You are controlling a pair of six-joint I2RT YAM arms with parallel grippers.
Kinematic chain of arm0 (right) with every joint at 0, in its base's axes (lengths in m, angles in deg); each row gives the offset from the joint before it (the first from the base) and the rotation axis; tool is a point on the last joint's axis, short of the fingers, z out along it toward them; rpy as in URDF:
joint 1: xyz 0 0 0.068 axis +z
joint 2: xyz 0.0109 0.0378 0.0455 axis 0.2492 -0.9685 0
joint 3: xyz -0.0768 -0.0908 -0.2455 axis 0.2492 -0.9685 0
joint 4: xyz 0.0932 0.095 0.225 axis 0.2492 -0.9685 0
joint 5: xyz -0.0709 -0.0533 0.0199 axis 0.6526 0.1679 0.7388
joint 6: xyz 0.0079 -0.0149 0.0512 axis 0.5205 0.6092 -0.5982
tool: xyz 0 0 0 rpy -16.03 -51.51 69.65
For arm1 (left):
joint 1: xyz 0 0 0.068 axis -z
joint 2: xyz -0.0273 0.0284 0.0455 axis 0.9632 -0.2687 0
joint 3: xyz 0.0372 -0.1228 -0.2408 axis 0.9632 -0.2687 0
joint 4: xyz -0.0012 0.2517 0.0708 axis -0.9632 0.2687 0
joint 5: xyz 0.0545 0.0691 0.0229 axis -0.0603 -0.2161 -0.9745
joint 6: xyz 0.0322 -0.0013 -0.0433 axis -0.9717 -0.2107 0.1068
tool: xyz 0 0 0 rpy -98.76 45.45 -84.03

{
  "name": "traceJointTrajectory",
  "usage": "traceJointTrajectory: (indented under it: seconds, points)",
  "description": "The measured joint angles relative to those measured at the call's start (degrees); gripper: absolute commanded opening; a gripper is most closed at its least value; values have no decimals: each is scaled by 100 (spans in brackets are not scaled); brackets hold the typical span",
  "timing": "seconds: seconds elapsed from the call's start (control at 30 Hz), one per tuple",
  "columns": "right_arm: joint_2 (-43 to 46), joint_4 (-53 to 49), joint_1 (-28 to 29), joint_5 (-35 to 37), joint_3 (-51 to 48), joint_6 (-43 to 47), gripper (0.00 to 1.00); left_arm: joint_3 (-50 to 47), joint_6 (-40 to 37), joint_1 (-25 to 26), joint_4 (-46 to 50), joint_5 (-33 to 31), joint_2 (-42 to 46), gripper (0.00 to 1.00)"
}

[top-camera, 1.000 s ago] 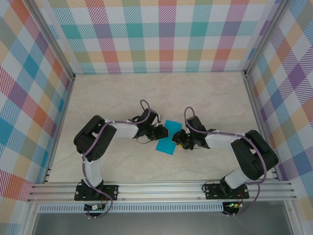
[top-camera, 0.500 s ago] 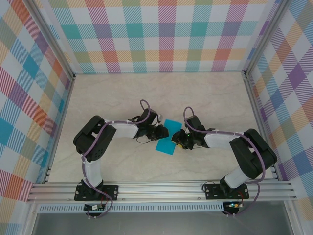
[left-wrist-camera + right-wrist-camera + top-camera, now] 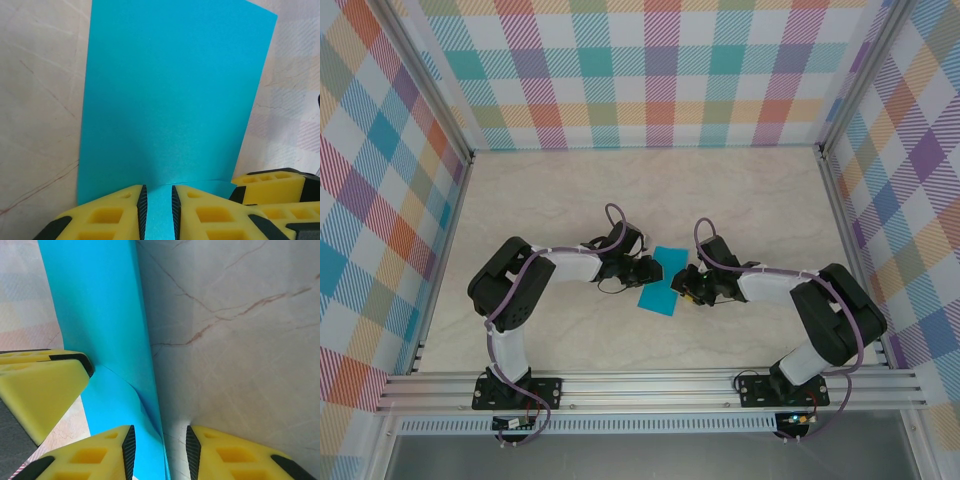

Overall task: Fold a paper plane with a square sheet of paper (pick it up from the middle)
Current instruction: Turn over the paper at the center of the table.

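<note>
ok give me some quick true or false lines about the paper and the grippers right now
1. The square sheet of paper is bright blue. True.
2. It sits between the left gripper and the right gripper. True.
3. It is a finished pointed dart. False: it is a straight-edged sheet with no pointed nose.
4. The table is plain black. False: it is pale with marble veins.
5. The left gripper's fingers are yellow. True.

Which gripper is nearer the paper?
Left gripper, slightly: it sits wholly over one edge of the paper. Right gripper straddles the opposite edge, half over bare table.
</note>
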Motion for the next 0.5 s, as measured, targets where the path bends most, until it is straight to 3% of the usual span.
traceJointTrajectory:
  seconds: [0.5]
  points:
    - [-203,439,63,-358,-9,46,31,0,2,0,-11,17,2,26]
